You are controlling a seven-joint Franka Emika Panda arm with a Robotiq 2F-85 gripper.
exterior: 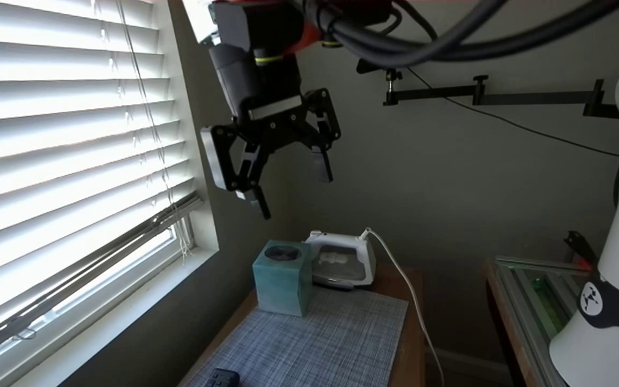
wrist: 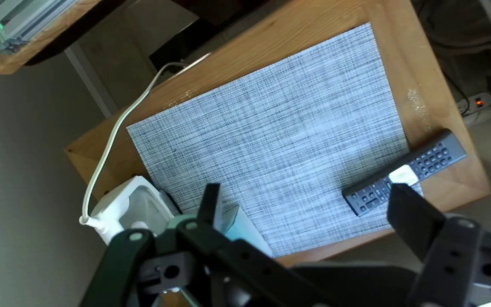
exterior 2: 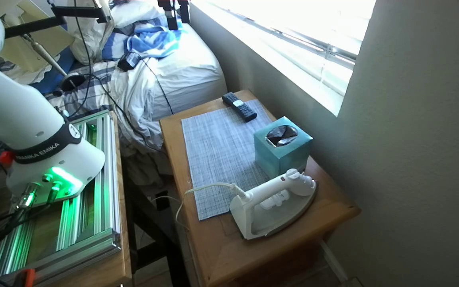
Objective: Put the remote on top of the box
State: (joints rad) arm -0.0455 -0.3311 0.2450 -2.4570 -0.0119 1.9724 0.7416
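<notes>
The remote is a black oblong handset with a pale patch in its middle. In the wrist view the remote (wrist: 369, 195) lies partly on the grey mat and partly on bare wood. It also shows in an exterior view (exterior 2: 239, 107) and, cut off at the bottom edge, in an exterior view (exterior: 223, 378). The teal box (exterior: 281, 287) stands upright on the mat's edge in both exterior views (exterior 2: 268, 156); in the wrist view the fingers partly hide the box (wrist: 247, 233). My gripper (exterior: 295, 194) is open and empty, high above the table; its fingers (wrist: 306, 194) are spread wide.
A white iron (exterior 2: 261, 199) with a cord stands beside the box on the wooden table (exterior 2: 221, 255). The grey mat (exterior 2: 221, 147) covers much of the tabletop. A window with blinds (exterior: 73, 134) and its sill run along one side. A bed (exterior 2: 189, 63) lies beyond the table.
</notes>
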